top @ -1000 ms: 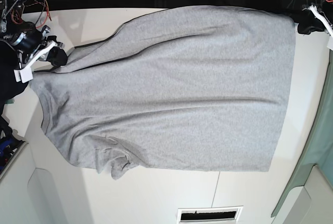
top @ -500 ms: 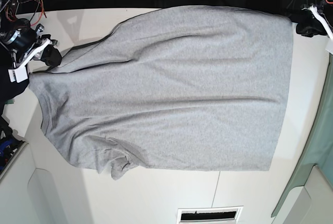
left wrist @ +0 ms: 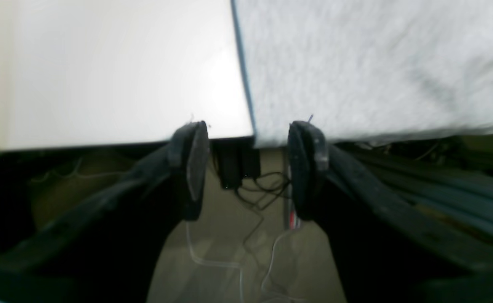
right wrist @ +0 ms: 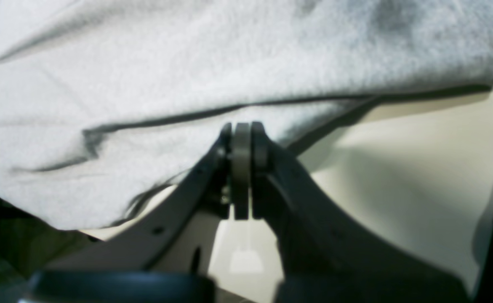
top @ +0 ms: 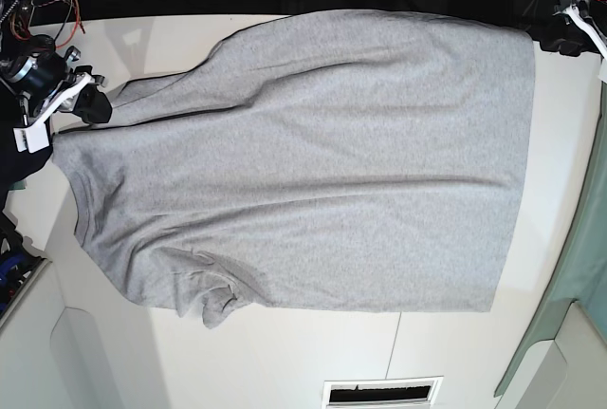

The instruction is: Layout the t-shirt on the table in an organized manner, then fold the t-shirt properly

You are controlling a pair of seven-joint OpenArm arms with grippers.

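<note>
Lying spread flat across most of the table (top: 285, 362) in the base view: the shirt (top: 322, 162), hem at the right of the frame, neck end at the left, one sleeve bunching at lower left. Showing no lettering on the upward side.

Hanging at the upper right corner of the base view, just beyond the hem corner: the left gripper (top: 569, 34). In the left wrist view, standing with jaws partly open (left wrist: 248, 164), nothing between them, fingertips sitting just off the table edge, the shirt's corner lying above and between them at upper middle of the frame, apart from both pads.

Sitting at the upper left of the base view, by the shoulder: the right gripper (top: 85, 101). In the right wrist view, pressing its jaws tight together (right wrist: 242, 139) at centre frame, tips meeting the shirt's edge (right wrist: 187, 84); impossible telling whether pinching any cloth.
</note>
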